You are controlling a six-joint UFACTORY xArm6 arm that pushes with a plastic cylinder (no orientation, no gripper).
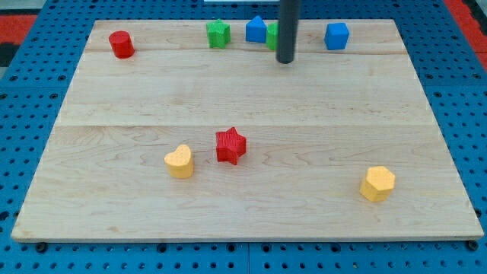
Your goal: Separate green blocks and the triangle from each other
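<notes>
Green star block (pixel 218 33): small, rigid, plastic by the look; judged light and likely to slide easily on smooth wood; points may make it spin if pushed off-centre; best pushed square on a flat flank, low down.

Blue triangle block (pixel 256 30): small, peaked top, solid colour; stands near the view's top edge of the desk (pixel 243 99), just to the view's right of the green star, a narrow gap between them; judged equally light and stiff.

Second green block (pixel 272 36): only a sliver shows, at the triangle's right side and half hidden behind the rod; shape cannot be told; whether it touches the triangle cannot be told.

My tip (pixel 285 60): dark straight rod, no claw fitted, so no spread or pinch to report; tip sits just in front of the hidden green block, toward the view's bottom.

Other stock: blue cube (pixel 336 35); red cylinder (pixel 121 44); red star (pixel 230 145); yellow heart (pixel 179 161); yellow hexagon (pixel 377 183).
</notes>
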